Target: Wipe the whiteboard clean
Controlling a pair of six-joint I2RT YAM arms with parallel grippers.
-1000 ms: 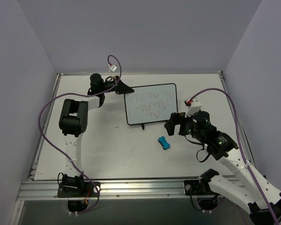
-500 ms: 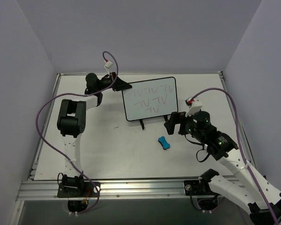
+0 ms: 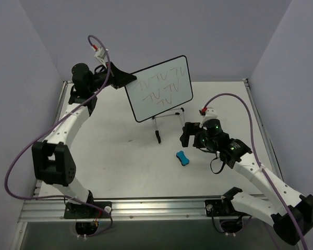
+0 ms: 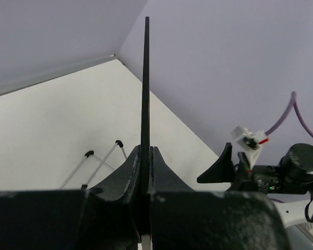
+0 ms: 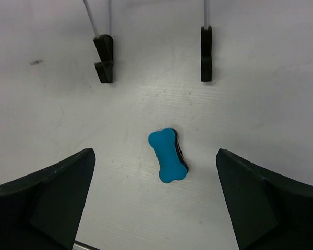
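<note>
The whiteboard (image 3: pixel 159 87), white with a black rim and dark scribbles, hangs tilted in the air above the table. My left gripper (image 3: pixel 126 79) is shut on its left edge. In the left wrist view the board shows edge-on as a thin black line (image 4: pixel 145 78) between the fingers (image 4: pixel 126 174). The blue bone-shaped eraser (image 3: pixel 182 158) lies on the table, also in the right wrist view (image 5: pixel 168 154). My right gripper (image 3: pixel 185 136) is open just above and behind the eraser, its fingertips (image 5: pixel 57 182) wide on either side of it.
A thin wire stand (image 3: pixel 164 121) with black feet (image 5: pixel 104 58) stands on the table below the board, just behind the eraser. Grey walls enclose the white table (image 3: pixel 115 156) on three sides. A metal rail (image 3: pixel 146 207) runs along the near edge.
My left gripper has lifted the whiteboard up off the wire stand and swung it left and up. My right gripper has moved slightly left, toward the eraser.
</note>
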